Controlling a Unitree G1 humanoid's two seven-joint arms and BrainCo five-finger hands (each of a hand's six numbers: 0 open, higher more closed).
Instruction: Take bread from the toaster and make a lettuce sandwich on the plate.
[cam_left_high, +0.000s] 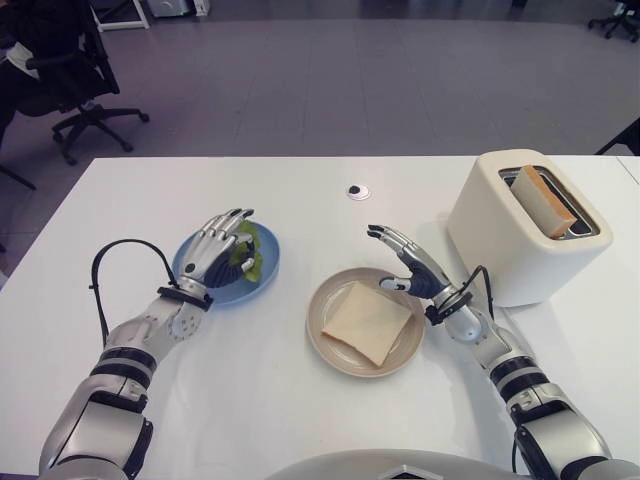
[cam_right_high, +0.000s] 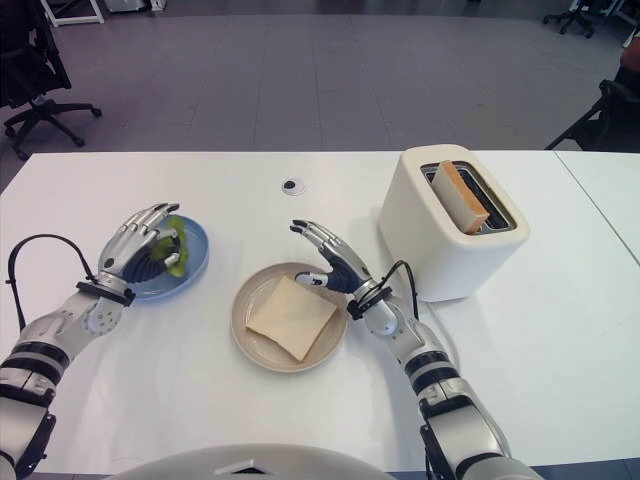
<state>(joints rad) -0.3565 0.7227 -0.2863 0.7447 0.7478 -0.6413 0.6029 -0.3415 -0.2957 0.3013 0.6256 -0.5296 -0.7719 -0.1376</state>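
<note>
A beige plate (cam_left_high: 325, 345) near the table's front holds one slice of bread (cam_left_high: 366, 322). The cream toaster (cam_left_high: 500, 245) stands to the right with a second toasted slice (cam_left_high: 543, 200) sticking up from a slot. Green lettuce (cam_left_high: 247, 255) is over a small blue plate (cam_left_high: 268, 262) to the left. My left hand (cam_left_high: 215, 250) hovers over the blue plate, its fingers and thumb holding the lettuce up. My right hand (cam_left_high: 405, 265) is open, palm facing left, between the beige plate's far right rim and the toaster, holding nothing.
A small black-and-white disc (cam_left_high: 357, 191) sits on the white table (cam_left_high: 300, 420) behind the plates. A black cable (cam_left_high: 100, 280) loops beside my left forearm. Another cable (cam_left_high: 480, 280) runs by the toaster's base. An office chair (cam_left_high: 70, 70) stands beyond the far left corner.
</note>
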